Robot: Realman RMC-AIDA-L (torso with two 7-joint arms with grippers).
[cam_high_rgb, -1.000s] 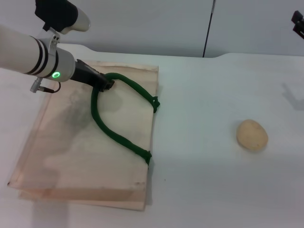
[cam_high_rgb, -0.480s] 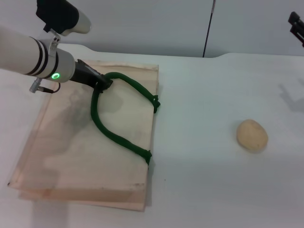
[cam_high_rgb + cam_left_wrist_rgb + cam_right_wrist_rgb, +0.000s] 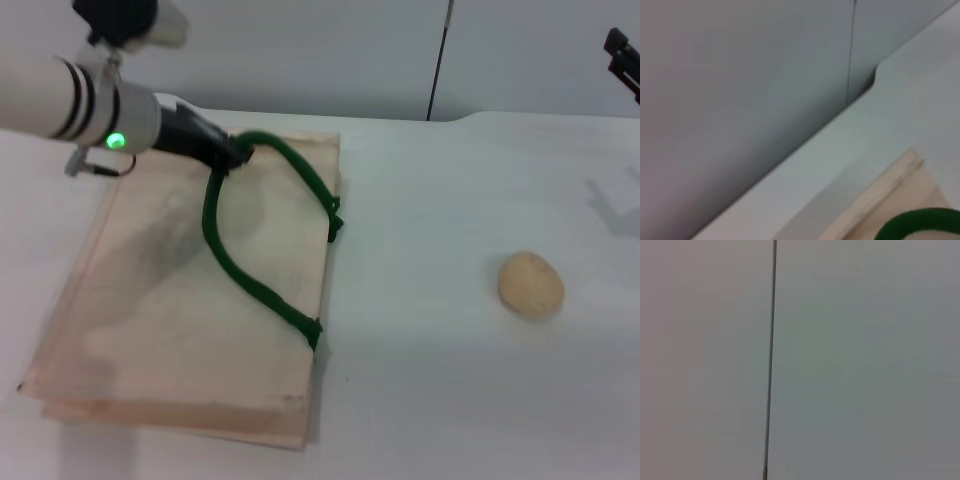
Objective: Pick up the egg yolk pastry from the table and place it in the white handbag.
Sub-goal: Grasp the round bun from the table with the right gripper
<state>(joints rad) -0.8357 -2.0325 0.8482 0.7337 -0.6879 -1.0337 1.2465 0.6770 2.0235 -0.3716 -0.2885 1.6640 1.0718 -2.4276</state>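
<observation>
Head view: your left gripper (image 3: 235,155) has its jaws clamped on the green rope handle (image 3: 245,270) of the white handbag (image 3: 180,330), which lies flat on the bench (image 3: 440,400). The egg yolk pastry (image 3: 531,284) sits well apart, to the right. Right gripper (image 3: 622,55) barely shows at the edge, can't tell its jaws. Left wrist view: just wall, table, a handle loop (image 3: 920,224) and a bag corner. Right wrist view: only a wall (image 3: 840,360).

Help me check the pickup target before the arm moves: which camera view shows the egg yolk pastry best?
The head view. The egg yolk pastry lies whole and unobstructed on the table, to the right of the white handbag. The left wrist view shows only wall, table and a corner of the bag with part of its handle; the right wrist view shows only wall.
</observation>
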